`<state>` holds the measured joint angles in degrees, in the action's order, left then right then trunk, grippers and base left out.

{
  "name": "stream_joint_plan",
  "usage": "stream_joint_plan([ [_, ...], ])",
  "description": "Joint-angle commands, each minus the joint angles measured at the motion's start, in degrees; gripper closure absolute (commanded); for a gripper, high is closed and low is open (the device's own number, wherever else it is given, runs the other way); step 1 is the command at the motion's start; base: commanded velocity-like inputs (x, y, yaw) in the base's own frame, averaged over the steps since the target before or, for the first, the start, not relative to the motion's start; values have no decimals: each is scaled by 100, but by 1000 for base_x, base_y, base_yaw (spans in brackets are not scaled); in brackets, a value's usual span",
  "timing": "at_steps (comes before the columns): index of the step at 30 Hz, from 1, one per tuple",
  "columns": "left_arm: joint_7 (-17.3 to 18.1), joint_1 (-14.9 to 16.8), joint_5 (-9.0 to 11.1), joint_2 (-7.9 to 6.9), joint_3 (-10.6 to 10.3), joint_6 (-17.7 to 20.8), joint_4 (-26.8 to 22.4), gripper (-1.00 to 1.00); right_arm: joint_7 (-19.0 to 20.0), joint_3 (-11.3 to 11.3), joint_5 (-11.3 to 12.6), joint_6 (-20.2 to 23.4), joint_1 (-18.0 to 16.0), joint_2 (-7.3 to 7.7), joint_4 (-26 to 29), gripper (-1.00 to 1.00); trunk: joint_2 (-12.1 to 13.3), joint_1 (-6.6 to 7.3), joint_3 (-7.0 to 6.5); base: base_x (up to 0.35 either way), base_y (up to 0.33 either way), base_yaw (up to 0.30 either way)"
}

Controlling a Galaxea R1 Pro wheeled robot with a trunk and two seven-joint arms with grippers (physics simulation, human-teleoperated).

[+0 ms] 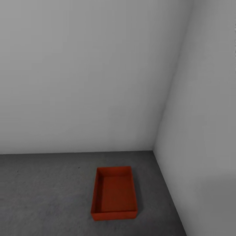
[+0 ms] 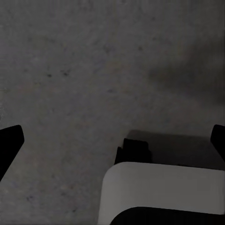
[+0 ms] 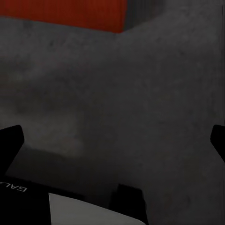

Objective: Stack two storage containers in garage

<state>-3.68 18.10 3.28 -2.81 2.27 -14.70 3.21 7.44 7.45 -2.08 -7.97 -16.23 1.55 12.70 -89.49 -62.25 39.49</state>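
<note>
Concrete floor (image 1: 49,196), dark grey and speckled, lay beneath both of your arms. Your left tool (image 2: 112,140) hung over bare floor with its two dark fingertips (image 2: 10,140) set wide apart and nothing between them, above a white and black part of the robot's body (image 2: 159,192). Your right tool (image 3: 112,140) was spread just as wide and empty, with the side of an orange-red storage container at the far edge of its view. Farther ahead, the storage container (image 1: 114,193) sat upright and empty on the floor, near the corner where the two white walls (image 1: 82,82) met.
</note>
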Motion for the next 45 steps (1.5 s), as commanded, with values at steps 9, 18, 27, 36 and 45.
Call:
stream_joint_plan([
  [9, 8, 9, 33, 0, 19, -42, 27, -100, 3, 20, -20, -13, -3, 3, -4, -100, 360, 199, -242, -121, 0, 0],
  [18, 8, 9, 33, 0, 19, -47, 30, -100, 3, 20, -24, -13, -3, 3, -4, -100, 721, 396, -488, -324, 0, 0],
  [27, 8, 9, 33, 3, 19, -50, 28, -100, 3, 20, -26, -12, -3, 3, -4, -100, 1082, 594, -734, -337, 0, 0],
  [36, 8, 9, 33, 7, 19, -49, 26, -100, 3, 20, -29, -12, -3, 3, -4, -100, 1443, 792, -979, -338, 0, 0],
  [45, 8, 9, 33, 9, 19, -50, 25, -100, 3, 20, -29, -12, -3, 3, -4, -100, 1804, 989, -1225, -338, 0, 0],
])
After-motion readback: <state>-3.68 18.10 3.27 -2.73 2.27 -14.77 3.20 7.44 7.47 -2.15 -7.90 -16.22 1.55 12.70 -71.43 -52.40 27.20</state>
